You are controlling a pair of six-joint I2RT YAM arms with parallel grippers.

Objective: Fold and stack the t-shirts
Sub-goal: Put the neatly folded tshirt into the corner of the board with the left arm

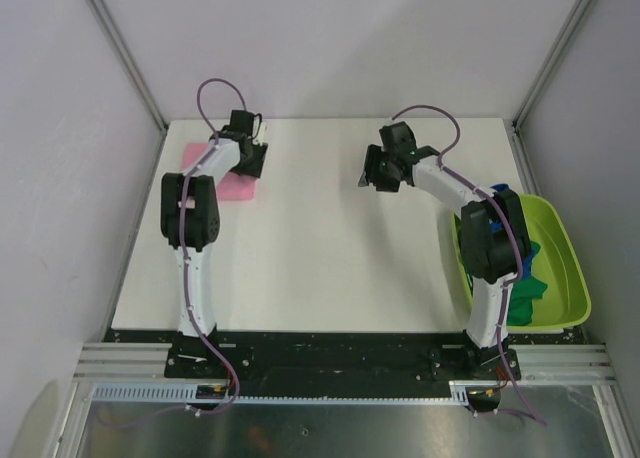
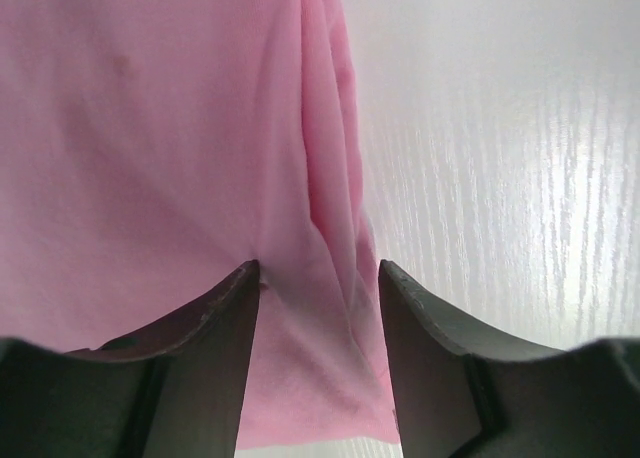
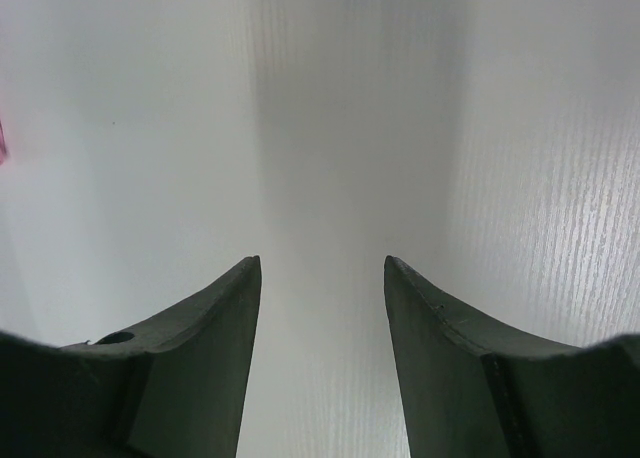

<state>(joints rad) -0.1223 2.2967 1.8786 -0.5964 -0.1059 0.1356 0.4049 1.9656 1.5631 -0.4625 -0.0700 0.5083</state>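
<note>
A folded light pink t-shirt [image 1: 232, 183] lies at the far left of the white table. My left gripper [image 1: 250, 158] hovers over its right edge, open, with nothing between the jaws; in the left wrist view the pink t-shirt [image 2: 170, 148] fills the left side under the open left gripper [image 2: 318, 270]. My right gripper [image 1: 375, 173] is open and empty above bare table at the far middle; its wrist view shows only the right gripper [image 3: 322, 266], white table and a sliver of the pink t-shirt at the left edge. A dark green t-shirt [image 1: 527, 278] and a royal blue t-shirt [image 1: 500, 192] lie in the tub, partly hidden by the right arm.
A lime-green plastic tub [image 1: 572, 268] sits at the table's right edge. Grey walls with metal frame posts [image 1: 122, 53] enclose the table on three sides. A black strip and metal rails [image 1: 340, 363] run along the near edge.
</note>
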